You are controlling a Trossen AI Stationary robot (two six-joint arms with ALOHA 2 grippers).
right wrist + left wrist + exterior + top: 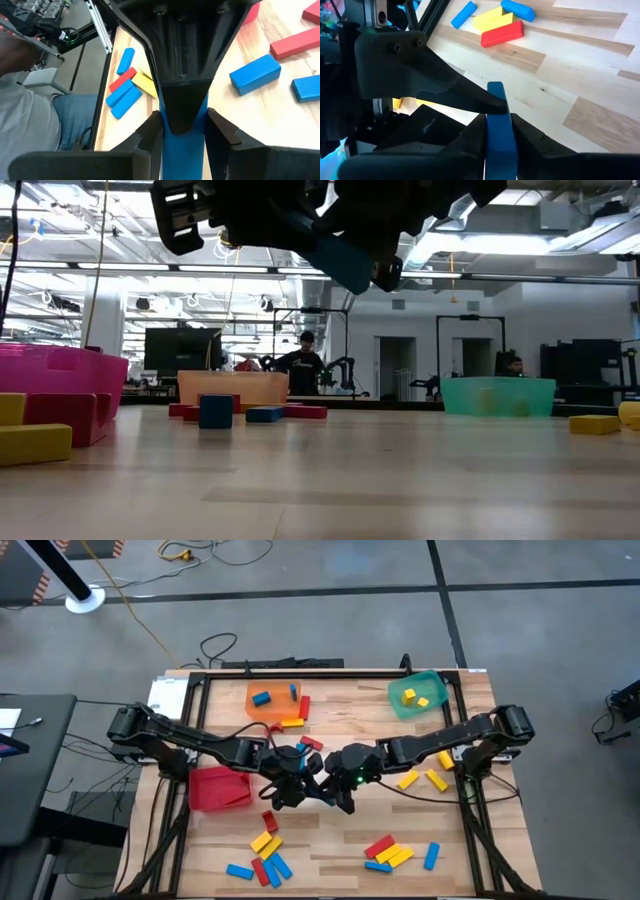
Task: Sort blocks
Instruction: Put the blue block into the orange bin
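Above the middle of the surface [420, 840], both the left hand [497, 117] and right hand [182, 131] are clamped on one blue block [499, 132]; the right should release before the left carries it off.

Robotics lab, big open hall.
From my seat I see a wood table [330, 840] on a grey concrete floor [330, 565] with loose cables [215, 643], ceiling strip lights [255, 270], monitors [175, 350], and people [303, 365] working at benches beyond.
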